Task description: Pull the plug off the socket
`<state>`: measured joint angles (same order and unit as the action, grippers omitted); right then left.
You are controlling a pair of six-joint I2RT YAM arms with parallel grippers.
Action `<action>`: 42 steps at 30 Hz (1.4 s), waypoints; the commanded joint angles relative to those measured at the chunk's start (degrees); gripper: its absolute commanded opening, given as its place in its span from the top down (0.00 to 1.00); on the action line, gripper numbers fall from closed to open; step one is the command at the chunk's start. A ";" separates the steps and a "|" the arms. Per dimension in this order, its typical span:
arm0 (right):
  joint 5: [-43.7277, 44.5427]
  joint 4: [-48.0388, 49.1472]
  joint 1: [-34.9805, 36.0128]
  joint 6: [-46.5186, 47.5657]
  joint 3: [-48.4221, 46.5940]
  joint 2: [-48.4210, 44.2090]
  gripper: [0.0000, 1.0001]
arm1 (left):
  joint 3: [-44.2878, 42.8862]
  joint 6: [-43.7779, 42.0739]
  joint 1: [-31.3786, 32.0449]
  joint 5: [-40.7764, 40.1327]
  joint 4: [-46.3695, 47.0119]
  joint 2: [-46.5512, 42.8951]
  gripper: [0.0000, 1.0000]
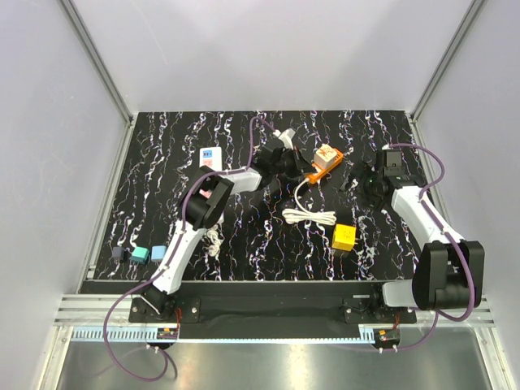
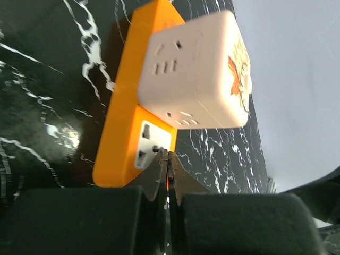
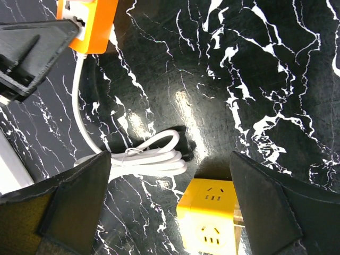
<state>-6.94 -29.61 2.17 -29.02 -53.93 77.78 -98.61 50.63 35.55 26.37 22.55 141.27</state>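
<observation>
Plug [image 2: 194, 69], the white cube, sits on the orange socket [image 2: 119, 127] just beyond your left gripper [image 2: 168, 157], along the socket's long axis; those jaws are pinched shut on nothing; your right gripper [image 3: 170, 159] gapes wide, empty, well apart; left is the nearer arm.

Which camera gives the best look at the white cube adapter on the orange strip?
Left wrist: the white cube adapter shows large, outlet holes clear. Top external shows it small; right wrist shows the orange strip without it.
</observation>
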 commanded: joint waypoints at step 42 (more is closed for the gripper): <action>26.98 -13.73 11.97 -10.09 -54.78 41.84 0.00 | -0.18 -2.82 -0.13 -10.37 -7.78 -2.41 1.00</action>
<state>16.93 -42.89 13.04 -37.65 -105.25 119.17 -98.85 50.78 35.05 18.79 19.14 140.05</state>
